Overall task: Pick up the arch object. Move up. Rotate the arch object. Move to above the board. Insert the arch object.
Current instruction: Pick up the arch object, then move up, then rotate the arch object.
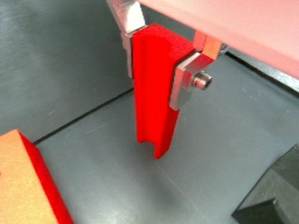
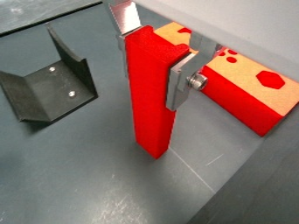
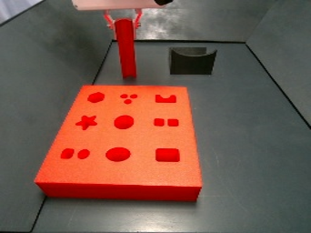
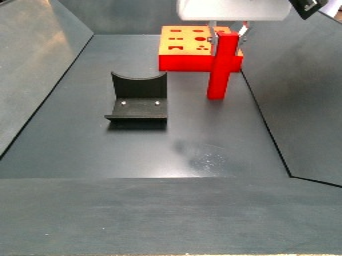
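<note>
wrist view: the arch object (image 1: 153,92), an upright red bar, fills the near field, clamped near its top between the silver fingers (image 1: 187,80) of the end effector (image 1: 156,54); its lower end shows above the grey floor (image 1: 82,79), and whether it touches cannot be told. a corner of the board (image 1: 35,188) lies to one side.

wrist view: the same bar (image 2: 151,92) gripped by the end effector (image 2: 153,51); the fixture (image 2: 49,83) on one side, the board (image 2: 247,87) on the other.

side view: the board (image 3: 122,136) lies nearest; behind it the bar (image 3: 125,47) stands upright under the end effector (image 3: 124,18), the fixture (image 3: 192,60) to its right.

side view: the fixture (image 4: 136,100) lies nearest, the bar (image 4: 222,65) just before the board (image 4: 187,45).
</note>
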Tool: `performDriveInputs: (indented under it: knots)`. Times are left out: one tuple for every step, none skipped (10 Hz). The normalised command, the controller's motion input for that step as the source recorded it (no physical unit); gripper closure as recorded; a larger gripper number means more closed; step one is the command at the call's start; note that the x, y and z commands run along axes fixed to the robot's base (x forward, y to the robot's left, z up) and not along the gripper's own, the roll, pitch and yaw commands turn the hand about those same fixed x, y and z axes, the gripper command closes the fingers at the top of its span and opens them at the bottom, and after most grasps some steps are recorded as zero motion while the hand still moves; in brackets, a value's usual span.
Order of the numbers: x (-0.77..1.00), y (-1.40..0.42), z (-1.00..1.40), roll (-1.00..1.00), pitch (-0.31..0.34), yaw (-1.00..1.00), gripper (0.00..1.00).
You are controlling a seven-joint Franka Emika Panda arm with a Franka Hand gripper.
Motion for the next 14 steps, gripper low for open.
performDriveInputs:
  knots:
    - [0.0,0.0,0.0,0.0,0.0,0.0,1.0]
    - [0.0,0.0,0.0,0.0,0.0,0.0,1.0]
    - [0.0,0.0,0.0,0.0,0.0,0.0,1.0]
    - [0.0,0.0,0.0,0.0,0.0,0.0,1.0]
    - [0.0,0.0,0.0,0.0,0.0,0.0,1.0]
    - [0.0,0.0,0.83,0.0,0.0,0.0,1.0]
    - [-0.01,-0.03,0.83,0.0,0.001,-0.02,1.0]
    - [-0.04,-0.04,0.72,0.0,0.038,-0.03,1.0]
    - [-0.03,-0.03,0.59,0.01,0.044,-0.02,1.0]
    - [-0.01,-0.01,0.38,0.01,0.049,-0.02,1.0]
    - [0.0,-0.01,0.27,0.02,0.053,-0.02,1.0]
    - [0.4,0.53,1.0,0.0,0.0,0.0,1.0]
    - [0.41,0.56,0.98,0.0,0.045,-0.01,1.0]
    - [0.28,0.4,0.82,-0.02,0.089,-0.02,1.0]
